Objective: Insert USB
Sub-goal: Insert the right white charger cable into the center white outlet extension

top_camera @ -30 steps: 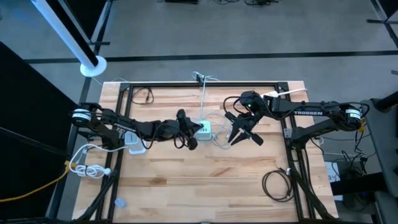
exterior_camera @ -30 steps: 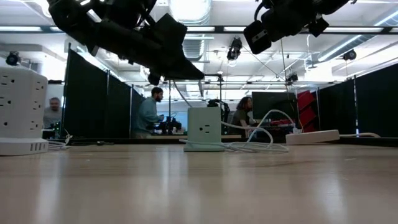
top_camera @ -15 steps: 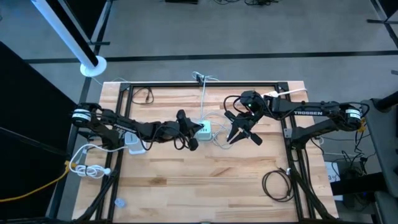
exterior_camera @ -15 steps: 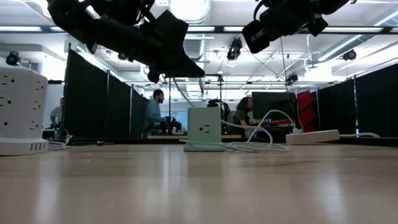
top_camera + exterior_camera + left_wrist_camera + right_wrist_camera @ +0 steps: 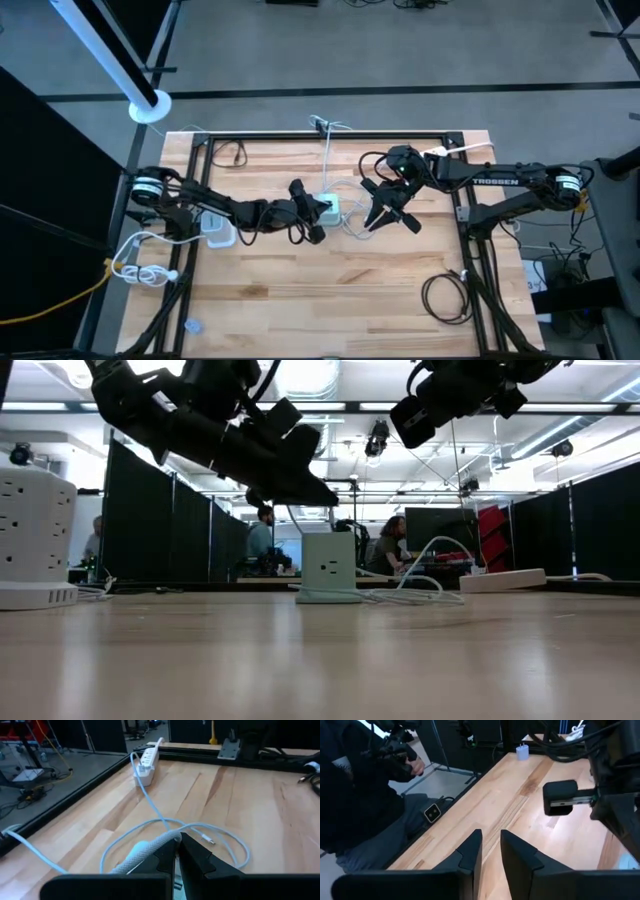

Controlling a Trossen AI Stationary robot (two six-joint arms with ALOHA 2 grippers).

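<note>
The white USB cable (image 5: 165, 822) lies in loose loops on the wooden table (image 5: 300, 310), just beside the small pale charger block (image 5: 329, 207) that stands upright near the table's middle. Its metal plug end (image 5: 208, 840) rests flat on the wood, apart from both grippers. From the loops the cable runs back toward a white power strip (image 5: 145, 762) at the table's far edge.

The left gripper (image 5: 312, 228) reaches in from the left with its fingertips above the charger block, and its jaws are pressed together; in the left wrist view the fingers (image 5: 165, 857) meet with a thick white cable end lying against them, though whether they pinch it I cannot tell. The right gripper (image 5: 385, 215) hovers over the cable loops on the other side of the block, its jaws standing a narrow way apart with nothing seen between them.

A round white outlet tower (image 5: 35, 540) stands at the left side of the table. A coiled black cable (image 5: 445, 297) lies near the right front corner. In the room behind, people sit at desks (image 5: 262, 540)
</note>
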